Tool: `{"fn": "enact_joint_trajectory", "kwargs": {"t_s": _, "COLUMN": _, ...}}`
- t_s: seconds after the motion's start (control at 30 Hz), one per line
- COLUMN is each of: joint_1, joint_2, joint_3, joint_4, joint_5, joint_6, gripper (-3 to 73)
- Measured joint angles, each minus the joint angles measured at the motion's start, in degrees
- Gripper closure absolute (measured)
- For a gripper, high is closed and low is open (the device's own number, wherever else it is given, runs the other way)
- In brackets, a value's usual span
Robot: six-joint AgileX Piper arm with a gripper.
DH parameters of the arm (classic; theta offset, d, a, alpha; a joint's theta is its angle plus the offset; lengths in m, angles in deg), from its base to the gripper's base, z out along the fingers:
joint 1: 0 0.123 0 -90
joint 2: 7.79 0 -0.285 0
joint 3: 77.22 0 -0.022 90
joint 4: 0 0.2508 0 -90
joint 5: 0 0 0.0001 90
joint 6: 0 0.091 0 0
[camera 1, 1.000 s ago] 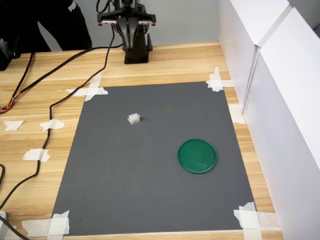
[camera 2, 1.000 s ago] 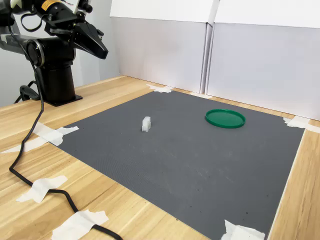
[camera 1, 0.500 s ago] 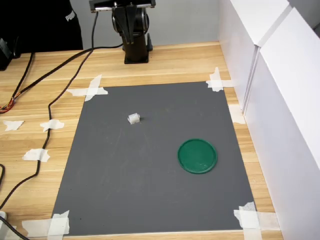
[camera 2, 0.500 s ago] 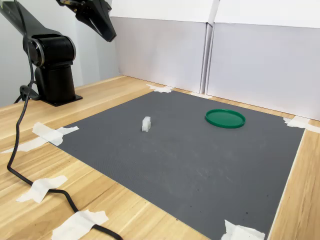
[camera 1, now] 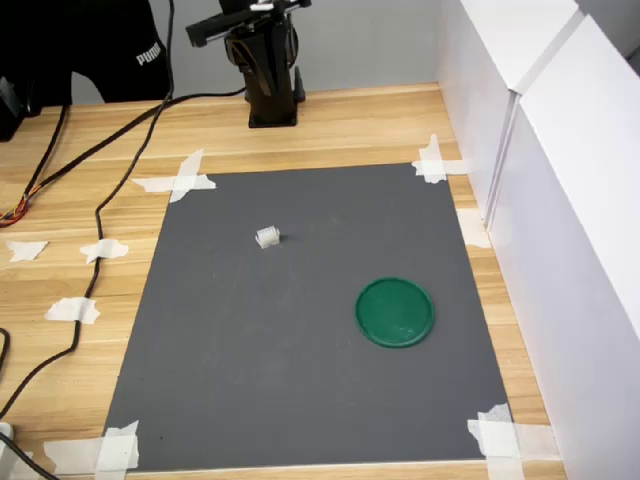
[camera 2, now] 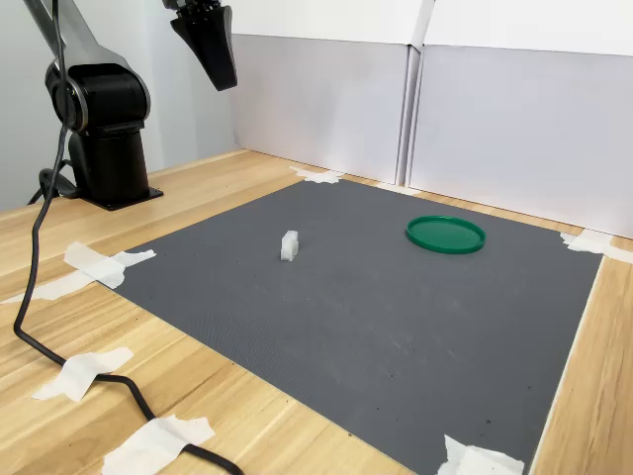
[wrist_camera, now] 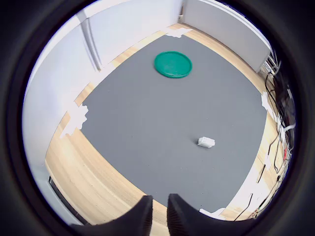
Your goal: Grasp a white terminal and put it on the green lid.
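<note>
One readable word only: "PUMA" in white capitals on a black garment (camera 1: 110, 50), near the top left of the first exterior view, behind the counter (camera 1: 330, 125). Nothing legible anywhere else in the first exterior view, and no text at all in the wrist view or the second exterior view.
</note>
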Motion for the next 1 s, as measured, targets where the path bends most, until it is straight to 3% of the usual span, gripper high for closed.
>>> {"fn": "enact_joint_trajectory", "kwargs": {"t_s": 0.23, "joint_1": 0.00, "joint_2": 3.88, "joint_3": -2.37, "joint_4": 0.35, "joint_5": 1.02, "joint_6": -1.79, "gripper": 16.6}}
{"fn": "enact_joint_trajectory", "kwargs": {"t_s": 0.37, "joint_1": 0.00, "joint_2": 7.08, "joint_3": -5.31, "joint_4": 1.59, "joint_5": 1.22, "joint_6": -1.99, "gripper": 2.1}}
{"fn": "enact_joint_trajectory", "kwargs": {"t_s": 0.6, "joint_1": 0.00, "joint_2": 12.42, "joint_3": -9.07, "joint_4": 5.12, "joint_5": 2.22, "joint_6": -2.20, "gripper": -2.0}}
{"fn": "enact_joint_trajectory", "kwargs": {"t_s": 1.0, "joint_1": 1.02, "joint_2": 20.02, "joint_3": -9.07, "joint_4": 3.88, "joint_5": -2.18, "joint_6": -0.78, "gripper": -1.4}}
